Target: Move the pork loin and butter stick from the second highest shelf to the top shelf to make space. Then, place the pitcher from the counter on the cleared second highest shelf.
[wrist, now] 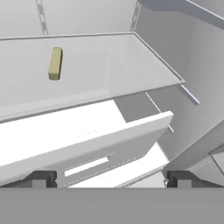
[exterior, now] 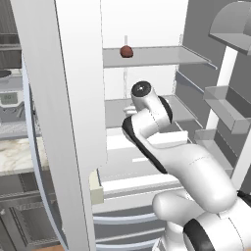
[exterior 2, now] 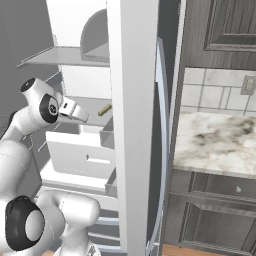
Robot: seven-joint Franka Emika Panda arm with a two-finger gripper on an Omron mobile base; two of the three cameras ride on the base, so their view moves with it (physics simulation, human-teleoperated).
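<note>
Fridge interior open before us; pork loin (exterior: pixel 126 51) already on top shelf (exterior: pixel 157 57). Butter stick (wrist: pixel 55 63) on second highest shelf (wrist: pixel 87 74), ahead-left of gripper (wrist: pixel 111 178), long axis pointing away; jaws fully apart, empty

butter stick (wrist: pixel 55 64) lying on second highest shelf (wrist: pixel 131 70), white drawer (wrist: pixel 87 144) below, hand (wrist: pixel 109 179) spread wide

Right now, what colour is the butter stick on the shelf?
Pale yellow; the butter stick shows best in the hand view.

The fridge door (exterior: pixel 73 122) seemingly hides the counter's (exterior: pixel 17 157) right part.
</note>
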